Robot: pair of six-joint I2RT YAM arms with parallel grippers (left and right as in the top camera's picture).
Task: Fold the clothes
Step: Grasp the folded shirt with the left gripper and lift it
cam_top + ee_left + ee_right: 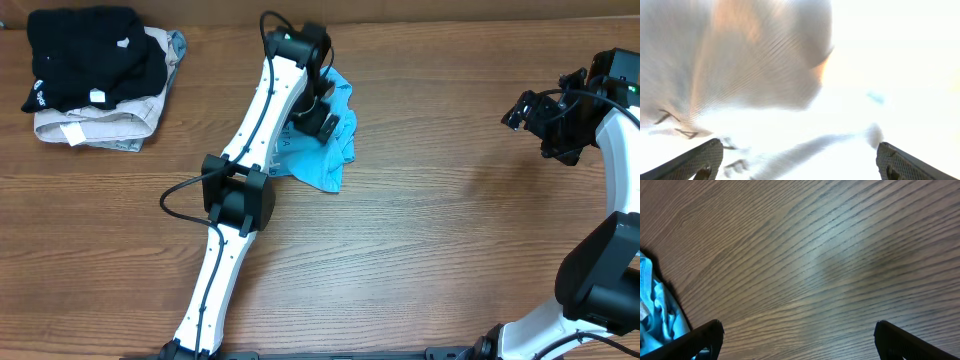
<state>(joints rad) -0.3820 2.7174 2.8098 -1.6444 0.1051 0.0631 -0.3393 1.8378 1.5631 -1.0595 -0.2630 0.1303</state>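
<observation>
Sky-blue T-shirt with dark lettering, crumpled in a heap on the wooden table, upper middle of the overhead view. Left gripper directly over the heap, pointing down into it, fingers spread wide with nothing clamped between them. Contact with the cloth impossible to tell. From the left wrist camera, badly washed out with glare: pale fabric filling the upper left, very close, both fingers at the bottom corners with cloth between and beyond them. Right gripper well apart from the shirt, over bare wood at the right side, fingers also wide apart and empty. A blue edge of the T-shirt just showing at the far left of the right wrist view. Black folded garment stacked on a beige one at the table's top left corner.
</observation>
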